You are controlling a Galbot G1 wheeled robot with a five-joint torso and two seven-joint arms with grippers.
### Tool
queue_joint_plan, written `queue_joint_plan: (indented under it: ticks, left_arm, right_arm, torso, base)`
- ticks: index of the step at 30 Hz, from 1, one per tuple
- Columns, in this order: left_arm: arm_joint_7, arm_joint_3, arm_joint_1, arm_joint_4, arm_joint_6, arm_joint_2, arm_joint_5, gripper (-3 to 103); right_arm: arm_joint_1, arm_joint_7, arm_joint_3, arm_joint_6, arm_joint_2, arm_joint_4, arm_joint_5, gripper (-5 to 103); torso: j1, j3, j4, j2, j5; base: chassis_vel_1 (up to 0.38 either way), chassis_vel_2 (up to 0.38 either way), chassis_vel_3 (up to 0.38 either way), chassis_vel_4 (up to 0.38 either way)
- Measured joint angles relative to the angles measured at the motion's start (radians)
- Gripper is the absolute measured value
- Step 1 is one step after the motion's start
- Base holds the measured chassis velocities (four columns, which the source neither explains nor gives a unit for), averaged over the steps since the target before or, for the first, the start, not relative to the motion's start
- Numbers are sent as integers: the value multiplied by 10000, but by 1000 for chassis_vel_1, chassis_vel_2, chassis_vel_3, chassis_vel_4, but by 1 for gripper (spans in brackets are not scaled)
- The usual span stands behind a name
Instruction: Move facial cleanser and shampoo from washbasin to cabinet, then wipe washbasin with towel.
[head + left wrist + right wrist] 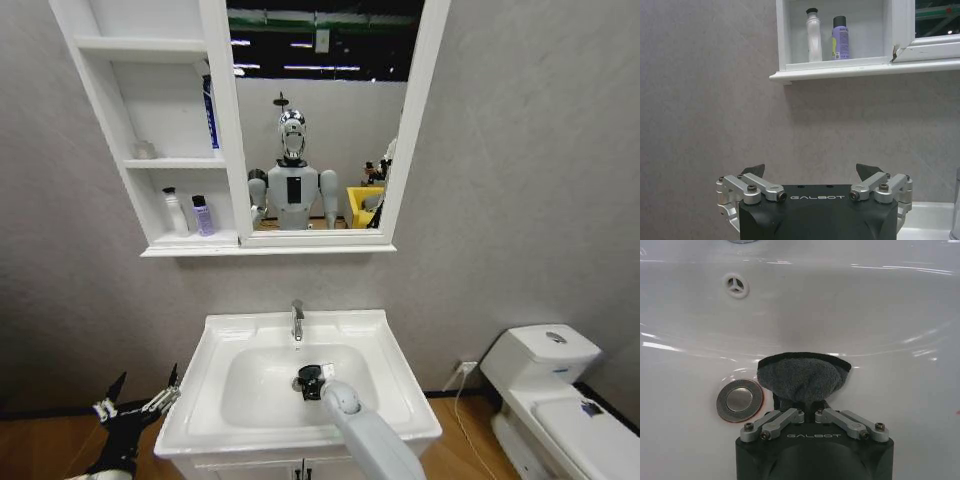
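Note:
The white washbasin (pixel 392 352) stands in front of me under the wall-hung cabinet (pixel 160 243). My right gripper (pixel 311 381) is down in the bowl, shut on the dark grey towel (pixel 802 376), which rests on the basin floor beside the round drain (pixel 739 400). A white bottle (pixel 175 212) and a purple bottle (pixel 203 215) stand side by side in the cabinet's bottom niche; I cannot tell which is the facial cleanser and which the shampoo. Both the white bottle (pixel 813 35) and the purple bottle (pixel 841 37) appear above my open left gripper (pixel 812 172). That left gripper (pixel 140 398) hangs beside the basin's left edge.
A chrome tap (pixel 297 320) rises at the basin's back rim. A white toilet (pixel 545 385) stands to the right, with a wall socket and cable (pixel 465 368) between. The mirror (pixel 320 110) reflects the robot. A blue item (pixel 210 112) stands in the middle niche.

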Motion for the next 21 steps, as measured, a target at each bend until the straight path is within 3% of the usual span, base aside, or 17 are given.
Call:
queue_joint_plan:
  ticks: [4,12,15,21]
  left_arm:
    - [0,0,0,0,0,0,0,100]
    - [0,0,0,0,0,0,0,100]
    - [2,0,0,0,0,0,0,100]
    - [0,-1,0,0,0,0,0,100]
  right_arm:
    - [96,8,-18,-17,124,-158,-37,4]
    - [622,-305,-169,433,1102,-1455,-459,4]
    - [846,-385,-226,675,1538,-2021,-604,4]
    - [1035,-558,-282,803,1979,-2418,-567,4]
  torso:
    - [0,-1,-5,1,-3]
    - [-1,-2,-1,1,0]
    - [-1,-3,-10,2,-12]
    - [0,-1,3,1,1]
  base:
    - [0,0,0,0]
    - [0,0,0,0]
    - [0,0,0,0]
    - [0,0,0,0]
